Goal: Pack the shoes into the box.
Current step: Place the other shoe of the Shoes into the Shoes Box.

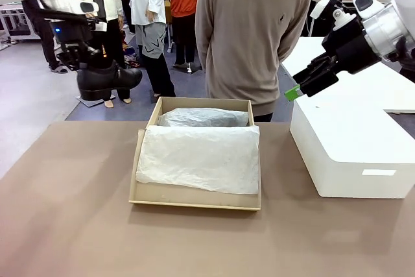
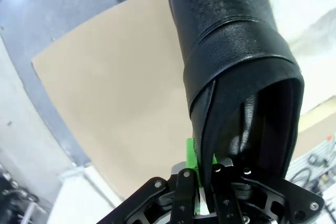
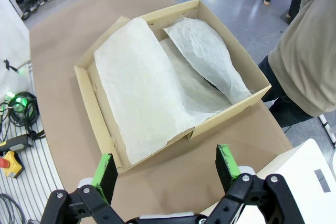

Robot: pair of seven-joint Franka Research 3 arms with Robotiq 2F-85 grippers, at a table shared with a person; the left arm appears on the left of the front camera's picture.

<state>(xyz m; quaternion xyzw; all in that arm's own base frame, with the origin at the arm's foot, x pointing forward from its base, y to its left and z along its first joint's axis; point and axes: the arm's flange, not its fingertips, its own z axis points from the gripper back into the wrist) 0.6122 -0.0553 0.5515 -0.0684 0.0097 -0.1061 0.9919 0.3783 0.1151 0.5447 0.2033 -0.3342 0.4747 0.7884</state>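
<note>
– Left tool point(image 1: 86, 64) is pinching the heel end of one shoe point(image 1: 109, 77). It holds it in the air past the counter's point(image 1: 65, 225) far-left corner, left of the box point(image 1: 194, 198) and well apart from it.

– And the right tool point(image 1: 300, 90)?

– Spread, nothing between its pads, raised over the white box point(image 1: 350, 154).

– Which step is this, then?

– I'd judge it the carry of the second shoe. A dark shape point(image 1: 204, 118) lies under paper along the box's far side. It's probably the other shoe, but the wrapping hides most of it.

– So what does the next move call for?

– Bring the shoe across until it is over the tissue paper point(image 1: 198, 157) in the near part. Then lower it on its side beside that shape and let go. The loose sheet may bunch underneath.

– What do the wrist views add?

– The left wrist view shows the grip itself. A green pad point(image 2: 191, 153) presses the back rim of the shoe point(image 2: 231, 66), with the opening facing the camera. The right wrist view looks down into the box point(image 3: 173, 14), where a black sliver point(image 3: 210, 83) peeks from under the far sheet. The front view alone shows the gap between shoe and box.
</note>
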